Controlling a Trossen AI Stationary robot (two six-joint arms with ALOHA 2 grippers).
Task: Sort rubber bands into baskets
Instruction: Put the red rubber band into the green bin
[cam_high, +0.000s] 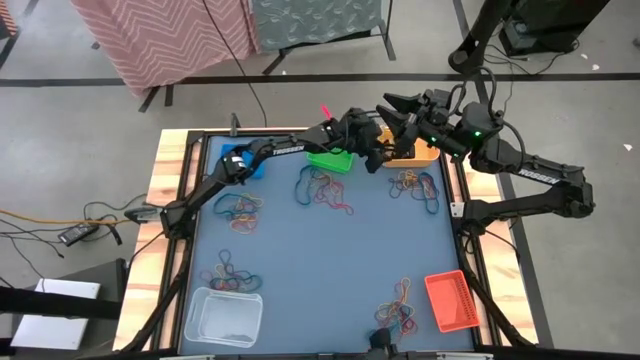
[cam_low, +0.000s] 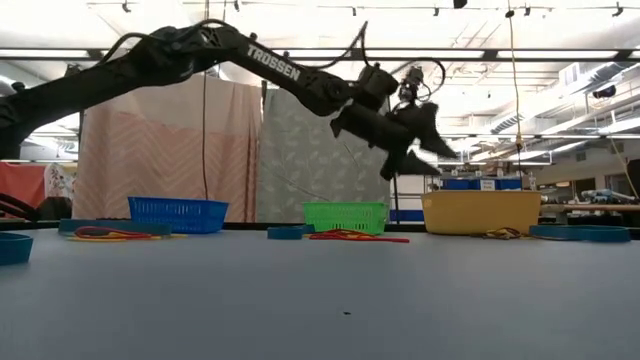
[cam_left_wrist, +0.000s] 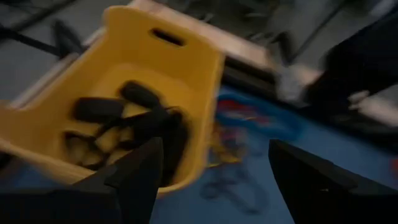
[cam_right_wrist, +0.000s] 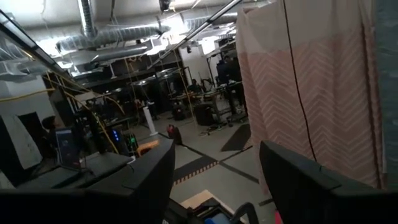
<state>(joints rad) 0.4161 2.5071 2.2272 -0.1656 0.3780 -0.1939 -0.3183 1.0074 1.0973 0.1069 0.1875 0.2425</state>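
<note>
The left gripper (cam_high: 378, 150), fingers spread and empty, hangs just left of the yellow-orange basket (cam_high: 418, 152); loose rubber bands (cam_high: 322, 188) lie nearer, on the table (cam_high: 330, 260).

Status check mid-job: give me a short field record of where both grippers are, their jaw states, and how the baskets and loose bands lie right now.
left gripper: open, raised over the far edge between the green basket and the yellow-orange basket, nothing between its fingers
right gripper: open, raised near the far edge, empty
yellow-orange basket contents: chunky dark objects
blue basket: far left
red-orange basket: near right
clear white basket: near left
loose rubber bands: several clusters on the blue mat
</note>
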